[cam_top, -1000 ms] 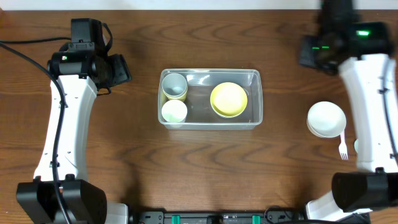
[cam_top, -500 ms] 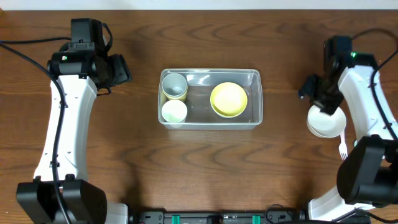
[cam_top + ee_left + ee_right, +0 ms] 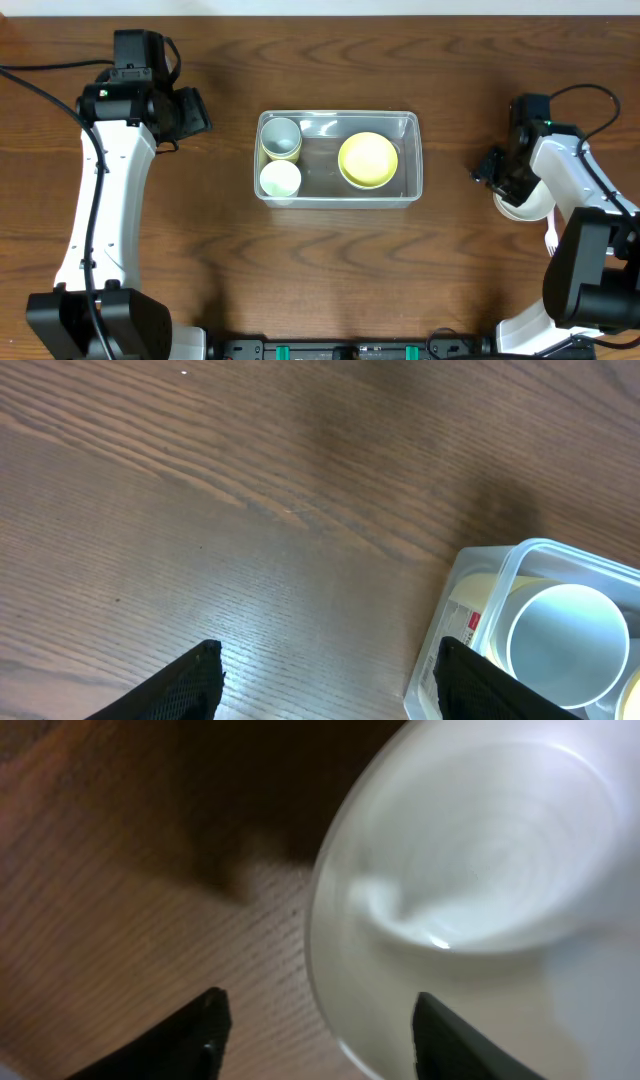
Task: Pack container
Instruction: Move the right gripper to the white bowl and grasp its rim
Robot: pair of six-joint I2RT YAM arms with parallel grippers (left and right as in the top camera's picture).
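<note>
The container sits mid-table, holding a grey cup, a white cup and a yellow bowl; the left gripper hangs open over wood beside it; the right gripper is open, the white bowl rim between its fingers.

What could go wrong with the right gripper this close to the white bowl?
1. The open right gripper appears to straddle the rim of the white bowl. A pinch on that thin edge may slip or tip it.
2. The fork lies close beside the bowl and could get knocked.
</note>
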